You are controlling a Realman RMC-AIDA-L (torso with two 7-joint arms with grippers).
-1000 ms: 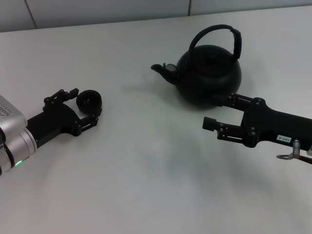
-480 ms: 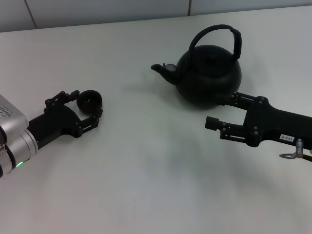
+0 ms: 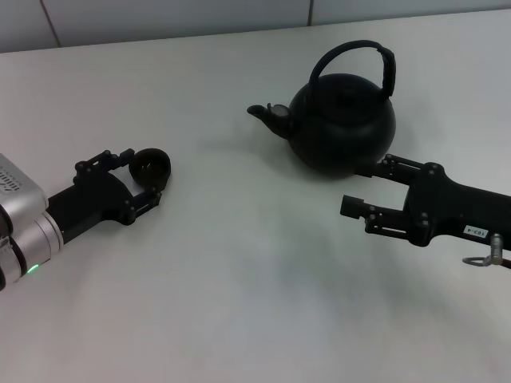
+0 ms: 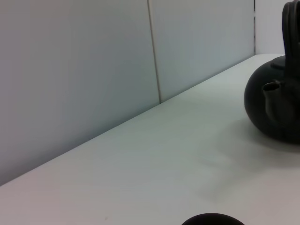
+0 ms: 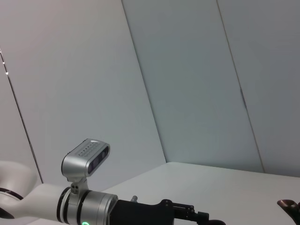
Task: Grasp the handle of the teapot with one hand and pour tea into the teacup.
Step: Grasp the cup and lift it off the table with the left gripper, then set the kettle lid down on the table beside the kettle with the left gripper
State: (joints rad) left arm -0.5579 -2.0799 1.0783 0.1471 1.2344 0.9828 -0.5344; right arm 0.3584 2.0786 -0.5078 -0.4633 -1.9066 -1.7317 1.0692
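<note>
Since a second ago your right gripper (image 3: pixel 361 189) has slid right, jaws spread, just near of the teapot (image 3: pixel 342 121). Your left gripper (image 3: pixel 137 177) pinches the teacup (image 3: pixel 150 166) far left. Teapot stands upright, handle (image 3: pixel 357 60) arched.

The teapot (image 3: pixel 342 124) at the upper right of the head view has a matt black body that looks slightly rough, like cast iron, with only a dull sheen on its round side. Its handle (image 3: pixel 353 64) is also matt black and looks wrapped or ribbed along the right part. The teacup (image 3: pixel 149 166) at the left is black with a more glossy inside. The counter (image 3: pixel 239 287) is a smooth, matt white surface. The left gripper (image 3: pixel 132 182) and right gripper (image 3: pixel 361 187) look like matt black plastic or metal with small screws. The left arm (image 3: pixel 20 231) has a smooth, satin silver metal shell.
</note>
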